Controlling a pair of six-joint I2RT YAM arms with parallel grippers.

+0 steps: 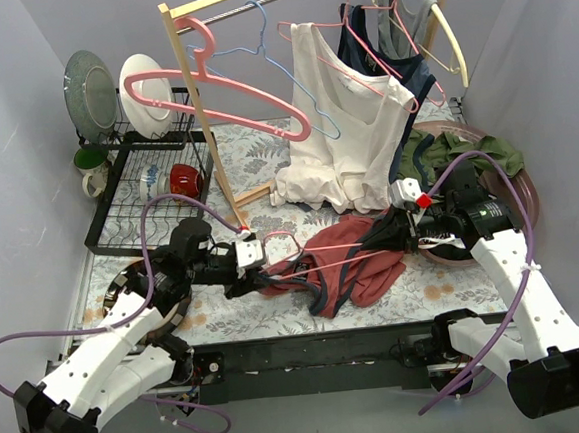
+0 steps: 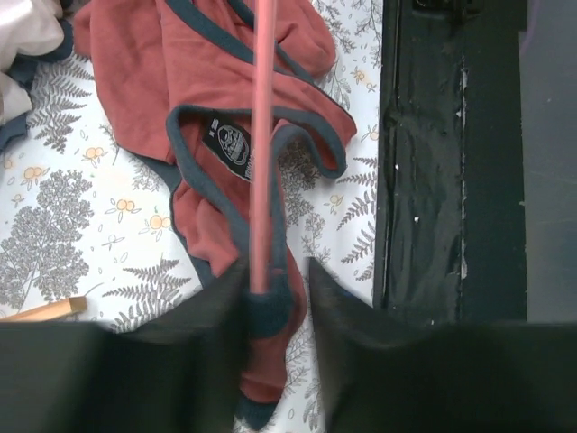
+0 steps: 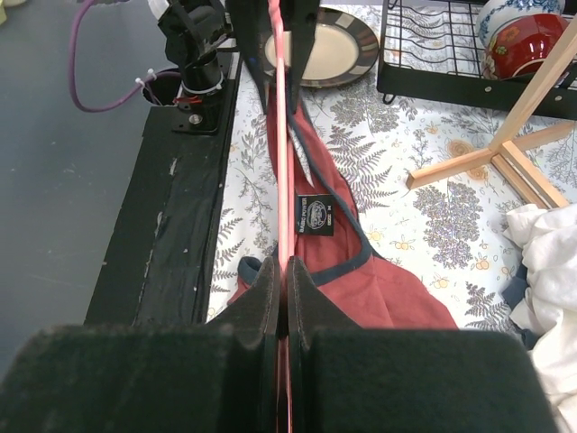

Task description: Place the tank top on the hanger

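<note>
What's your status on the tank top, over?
Right gripper shut on pink wire hanger. Left gripper straddling wire and tank top strap, grip unconfirmed. Top mostly bunched on table, not hung.

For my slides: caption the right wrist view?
Right pincer shut on pink wire hanger over rust-red tank top.

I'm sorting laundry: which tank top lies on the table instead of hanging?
The rust-red tank top with navy trim; the white top and the dark navy top hang from the rack.

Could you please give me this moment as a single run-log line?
right gripper: shut on hanger | left gripper: closing on tank top strap | tank top: not yet hung
</note>
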